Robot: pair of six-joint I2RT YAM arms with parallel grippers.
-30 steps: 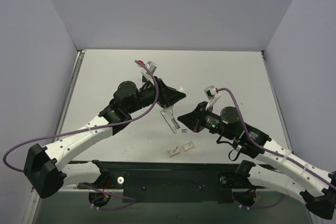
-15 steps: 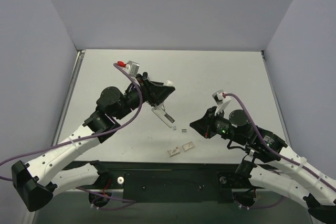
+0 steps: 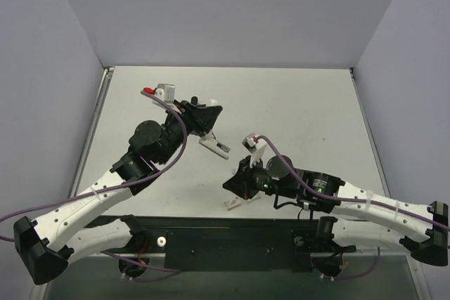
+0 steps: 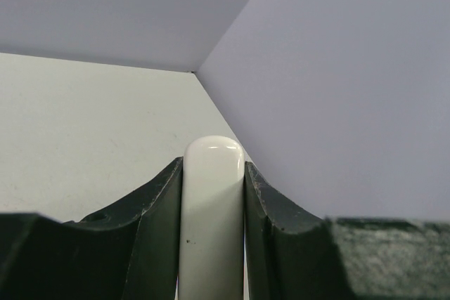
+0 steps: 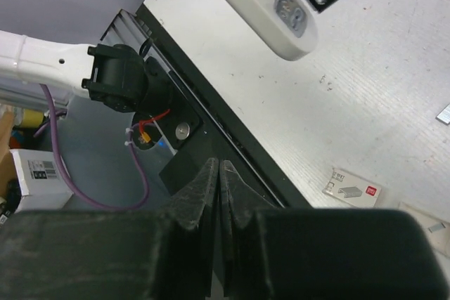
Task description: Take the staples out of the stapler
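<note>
Pale table (image 3: 302,103), walled on three sides, black base plate (image 3: 211,233) along its 6 o'clock edge. Left gripper (image 3: 206,126) near table centre, jaws part-way in and clamped on the stapler (image 3: 215,145). The stapler sticks out toward 5 o'clock, dark end outermost. Left wrist view: rounded white tip of the bar sits between both fingers (image 4: 151,237), touching each. Right gripper (image 3: 227,185) at 5 o'clock from the stapler, jaws pressed fully together, nothing in them. Oval grey embossed mark on the white bar, unreadable. Box (image 5: 34,170) off-table at 9 o'clock of right wrist view, barcode label, text too small. White tile (image 5: 349,187) has red logo plus tiny print, illegible; second tile (image 5: 427,221) partly cut by gripper body. Staples (image 5: 444,113): small grey strip on table at 3 o'clock frame edge, cropped; in top view they show just left of the right gripper
</note>
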